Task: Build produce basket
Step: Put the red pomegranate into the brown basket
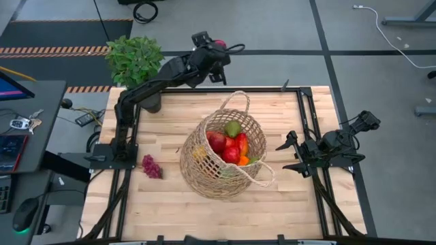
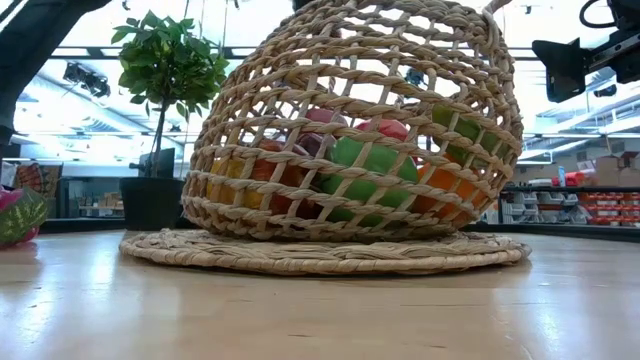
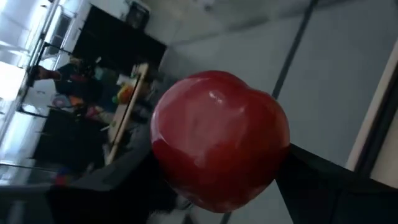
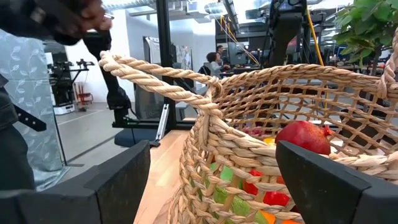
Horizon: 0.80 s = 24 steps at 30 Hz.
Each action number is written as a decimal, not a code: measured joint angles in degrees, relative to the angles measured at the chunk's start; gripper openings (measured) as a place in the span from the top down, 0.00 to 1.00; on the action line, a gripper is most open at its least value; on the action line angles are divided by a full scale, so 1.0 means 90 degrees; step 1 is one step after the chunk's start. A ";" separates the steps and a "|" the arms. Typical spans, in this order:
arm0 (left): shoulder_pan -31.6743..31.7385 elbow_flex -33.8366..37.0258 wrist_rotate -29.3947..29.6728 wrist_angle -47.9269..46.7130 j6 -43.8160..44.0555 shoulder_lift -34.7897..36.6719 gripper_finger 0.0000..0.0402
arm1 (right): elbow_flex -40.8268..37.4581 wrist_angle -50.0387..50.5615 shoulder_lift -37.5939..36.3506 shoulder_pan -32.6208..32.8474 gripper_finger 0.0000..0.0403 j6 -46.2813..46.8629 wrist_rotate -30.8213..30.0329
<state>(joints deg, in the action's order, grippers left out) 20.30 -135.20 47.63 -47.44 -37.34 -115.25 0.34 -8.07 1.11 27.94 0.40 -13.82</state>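
Red apple point(image 3: 219, 140) sits clamped in the left pincer point(image 1: 216, 47), raised beyond the surface's point(image 1: 170, 211) twelve-o'clock edge. Best swing it over the basket point(image 1: 225, 153) mouth, descend low, then release. Right pincer point(image 1: 294, 154) waits wide at three o'clock.

A large round tan open-weave wicker basket point(image 1: 221, 160) with two loop handles sits mid-bench, tipped toward the right side. Inside it lie small toy fruits and vegetables point(image 1: 230, 144): red, green, orange and yellow pieces heaped together. A dark purple grape bunch point(image 1: 151, 167) lies on the bench left of it, apart. A glossy red apple point(image 3: 219, 140) is held past the bench's far edge.
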 joint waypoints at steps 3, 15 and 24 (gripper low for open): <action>-0.0319 0.0190 -0.0095 0.0367 0.0292 0.0257 0.29 | 0.0000 -0.0001 -0.0001 0.0000 0.13 0.0000 -0.0001; -0.1541 0.0182 -0.0400 0.0672 0.2046 0.0736 0.29 | 0.0000 -0.0012 0.0001 0.0000 0.13 0.0000 0.0000; -0.2091 0.0185 -0.1340 0.1550 0.3812 0.1132 0.29 | 0.0002 -0.0016 0.0001 0.0000 0.13 0.0000 0.0001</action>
<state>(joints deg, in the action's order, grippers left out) 1.48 -133.53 35.57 -33.49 -3.03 -105.07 0.36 -8.21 1.12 27.95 0.40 -13.80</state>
